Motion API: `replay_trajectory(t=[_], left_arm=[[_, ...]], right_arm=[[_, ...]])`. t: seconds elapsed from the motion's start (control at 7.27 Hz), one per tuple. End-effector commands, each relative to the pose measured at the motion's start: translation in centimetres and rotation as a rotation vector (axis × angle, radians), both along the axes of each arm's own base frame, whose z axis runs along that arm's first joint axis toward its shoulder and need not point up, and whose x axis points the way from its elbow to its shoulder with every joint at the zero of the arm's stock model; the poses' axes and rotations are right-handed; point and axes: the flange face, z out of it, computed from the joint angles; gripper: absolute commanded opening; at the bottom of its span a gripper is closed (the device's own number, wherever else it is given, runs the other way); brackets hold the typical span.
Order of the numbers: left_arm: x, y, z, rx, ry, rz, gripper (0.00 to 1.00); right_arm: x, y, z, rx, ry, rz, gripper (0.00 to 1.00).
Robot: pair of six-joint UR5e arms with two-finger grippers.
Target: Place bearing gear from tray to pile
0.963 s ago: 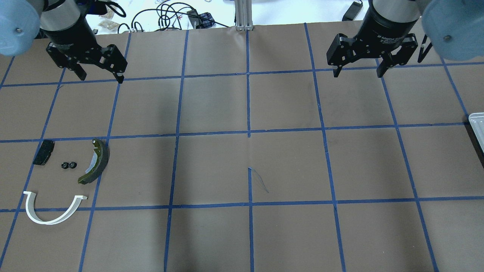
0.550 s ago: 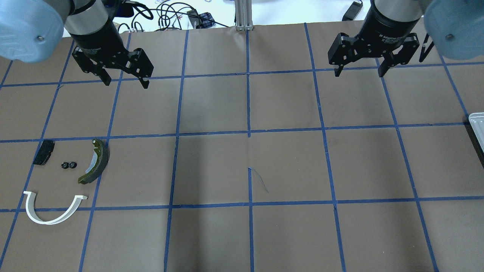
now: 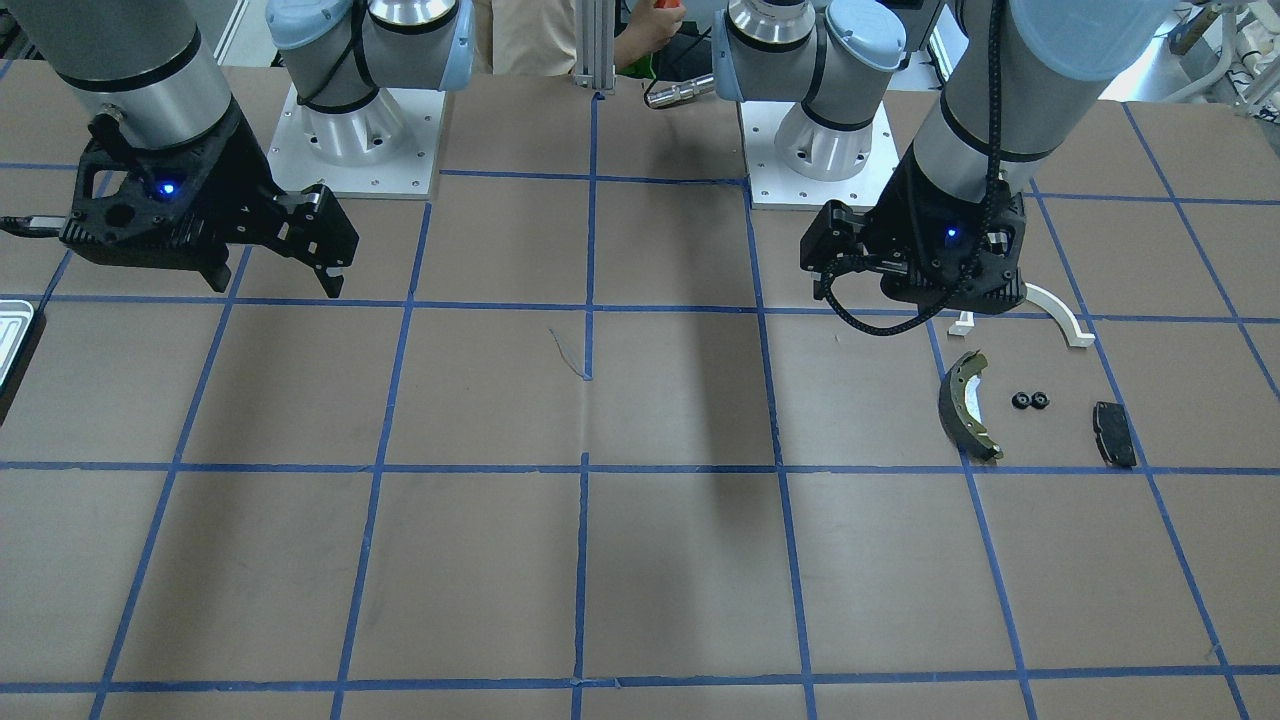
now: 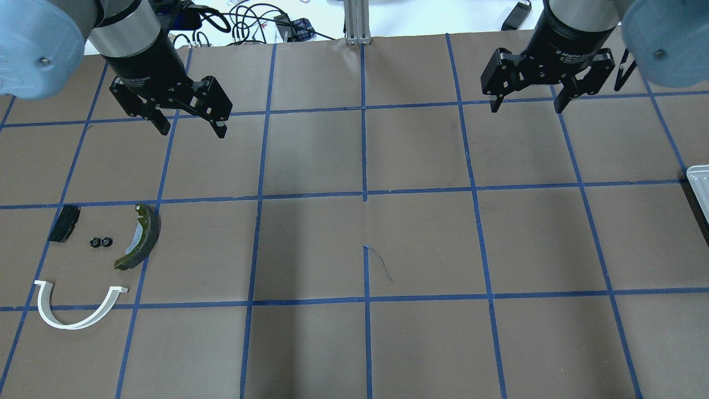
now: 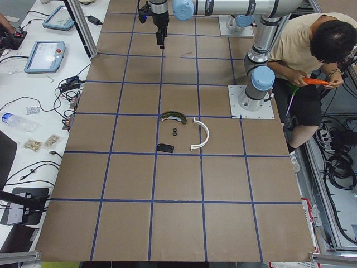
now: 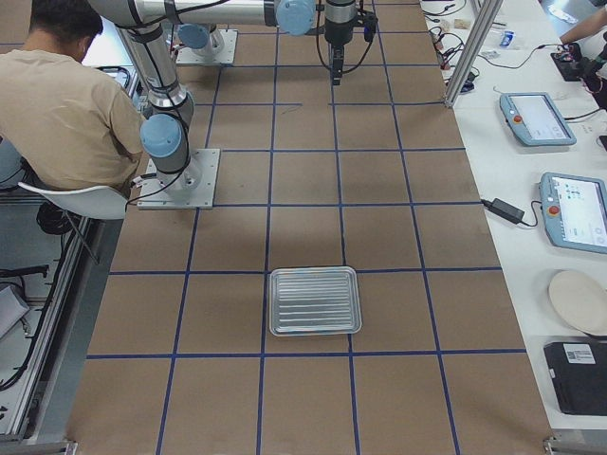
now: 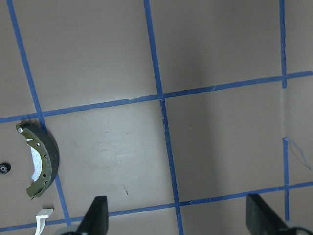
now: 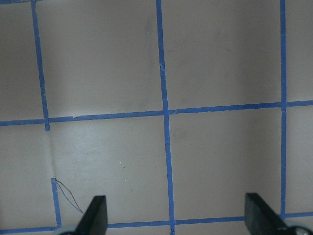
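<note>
Two small black bearing gears [image 4: 101, 242] lie side by side on the table inside the pile, between the black pad [image 4: 63, 223], the olive brake shoe [image 4: 139, 237] and the white half-ring bracket [image 4: 77, 310]. The silvery tray [image 6: 315, 300] lies at the table's right end and holds nothing; only its corner [image 4: 699, 183] shows overhead. My left gripper [image 4: 193, 132] is open and empty, high above the table, beyond and to the right of the pile. My right gripper [image 4: 525, 108] is open and empty at the far right.
The brown table top carries a blue tape grid. Cables [image 4: 249, 22] lie beyond its far edge. A seated person [image 5: 304, 53] is beside the robot bases. Tablets [image 6: 574, 209] lie on the side bench.
My left gripper has moved to the right and slightly nearer, still open and empty. My right gripper has hardly moved. The parts on the table lie as before.
</note>
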Motion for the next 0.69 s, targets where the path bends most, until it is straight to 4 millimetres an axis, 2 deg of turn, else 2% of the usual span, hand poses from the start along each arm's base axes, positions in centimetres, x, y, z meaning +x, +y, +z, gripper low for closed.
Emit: replay_trajectory(t=[0.0, 0.55], left_arm=[[0.57, 0.11, 0.01, 0.005, -0.033, 0.005, 1.00], [0.34, 0.22, 0.09, 0.002, -0.038, 0.047, 1.00]], right_arm=[[0.00, 0.02, -0.07, 0.002, 0.000, 0.001, 1.00], [0.00, 0.02, -0.07, 0.002, 0.000, 0.001, 1.00]])
